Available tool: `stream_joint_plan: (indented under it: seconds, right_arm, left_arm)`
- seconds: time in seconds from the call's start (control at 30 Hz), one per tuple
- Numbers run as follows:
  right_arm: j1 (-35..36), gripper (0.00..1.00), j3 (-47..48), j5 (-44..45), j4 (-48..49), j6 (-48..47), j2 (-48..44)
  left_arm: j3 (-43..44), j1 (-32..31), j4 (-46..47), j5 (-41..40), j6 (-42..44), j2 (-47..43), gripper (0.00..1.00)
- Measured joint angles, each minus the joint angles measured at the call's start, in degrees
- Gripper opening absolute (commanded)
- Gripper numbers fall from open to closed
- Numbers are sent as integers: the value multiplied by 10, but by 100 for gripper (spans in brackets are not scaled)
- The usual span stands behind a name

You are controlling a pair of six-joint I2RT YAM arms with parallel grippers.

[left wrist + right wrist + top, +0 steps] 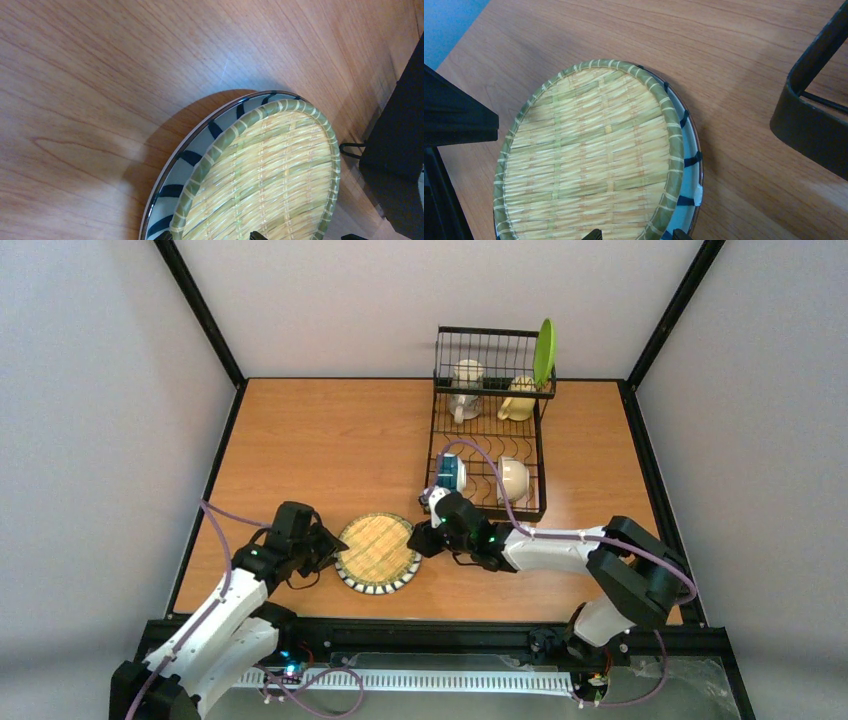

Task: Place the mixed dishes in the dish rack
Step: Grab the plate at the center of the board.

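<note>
Both spread wide, left gripper [325, 546] and right gripper [418, 538] flank the plate [385, 590]. Pinch rim and mat [377, 545] together, I'd say, or the mat slides when tilted.

No legible txt, labels or nos. anywhere.

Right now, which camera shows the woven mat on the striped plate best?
Right wrist: the woven mat is large in the frame, weave sharp, on the striped plate. Top external shows it whole but small; left wrist crops its lower part.
</note>
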Motion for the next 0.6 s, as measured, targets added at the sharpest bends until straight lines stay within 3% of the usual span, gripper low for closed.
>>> stream_joint_plan:
  seconds: [0.6]
  right_arm:
    - [0,80,0,-6,28,9,32]
  left_arm:
    - [-31,0,19,-1,-5,5,87]
